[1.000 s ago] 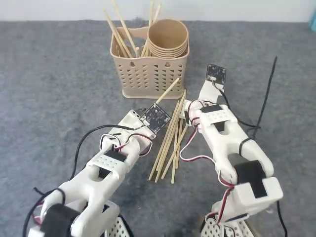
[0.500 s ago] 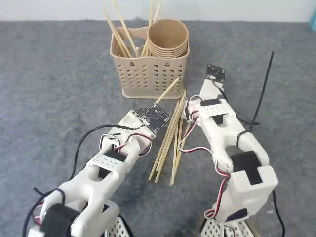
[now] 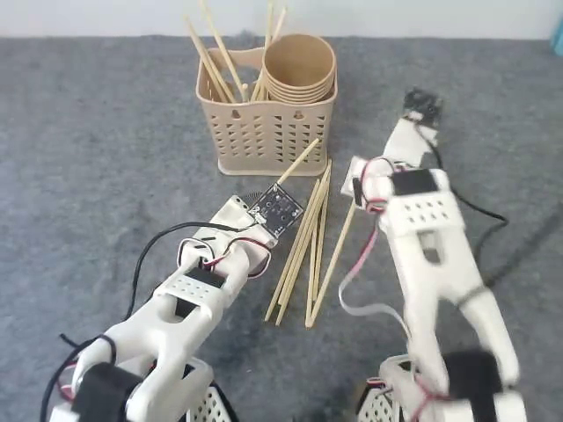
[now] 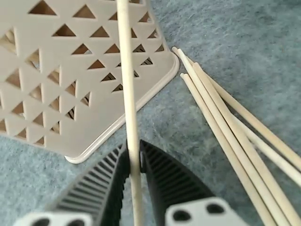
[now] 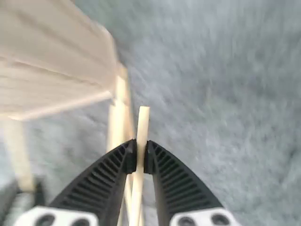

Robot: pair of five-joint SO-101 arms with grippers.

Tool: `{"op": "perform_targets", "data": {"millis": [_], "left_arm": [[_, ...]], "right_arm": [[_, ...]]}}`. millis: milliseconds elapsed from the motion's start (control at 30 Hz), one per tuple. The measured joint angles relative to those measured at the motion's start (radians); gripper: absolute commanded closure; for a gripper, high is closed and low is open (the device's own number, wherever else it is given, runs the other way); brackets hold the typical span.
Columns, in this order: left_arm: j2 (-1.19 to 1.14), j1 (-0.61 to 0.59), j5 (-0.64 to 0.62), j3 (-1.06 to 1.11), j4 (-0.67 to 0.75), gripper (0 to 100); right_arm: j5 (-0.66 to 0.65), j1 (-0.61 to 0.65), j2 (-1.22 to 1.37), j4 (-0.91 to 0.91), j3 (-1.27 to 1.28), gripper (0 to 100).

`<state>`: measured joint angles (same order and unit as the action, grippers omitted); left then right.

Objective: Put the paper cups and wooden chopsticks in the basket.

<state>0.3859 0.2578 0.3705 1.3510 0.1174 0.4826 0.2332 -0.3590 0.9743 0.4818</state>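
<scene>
Loose wooden chopsticks (image 3: pixel 297 259) lie mid-way up the grey worktop (image 3: pixel 106 176), long axes running toward its far edge. Left of them, left tool (image 4: pixel 134 149) is clamped on one wooden chopstick (image 4: pixel 126 70), its tip aimed at the beige perforated plastic basket (image 3: pixel 264 132) just ahead. The right tool (image 5: pixel 139 147) is clamped on another stick (image 5: pixel 141 125). The brown paper cups (image 3: pixel 299 61) sit inside the basket.

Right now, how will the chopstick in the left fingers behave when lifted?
Likely stiff: the chopstick runs straight beyond the left fingers. Probably light, being so thin. Pinched at one narrow spot, it may swivel.
</scene>
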Motion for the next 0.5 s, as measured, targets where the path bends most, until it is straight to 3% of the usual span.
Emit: {"op": "perform_targets", "data": {"millis": [200,500], "left_arm": [[0.0,0.0,0.0,0.0,0.0,99],[0.006,0.0,0.0,0.023,0.028,99]], "right_arm": [[-0.006,0.011,-0.359,-0.107,0.002,99.1],[-0.143,0.014,-0.514,-0.583,0.133,99.1]]}}
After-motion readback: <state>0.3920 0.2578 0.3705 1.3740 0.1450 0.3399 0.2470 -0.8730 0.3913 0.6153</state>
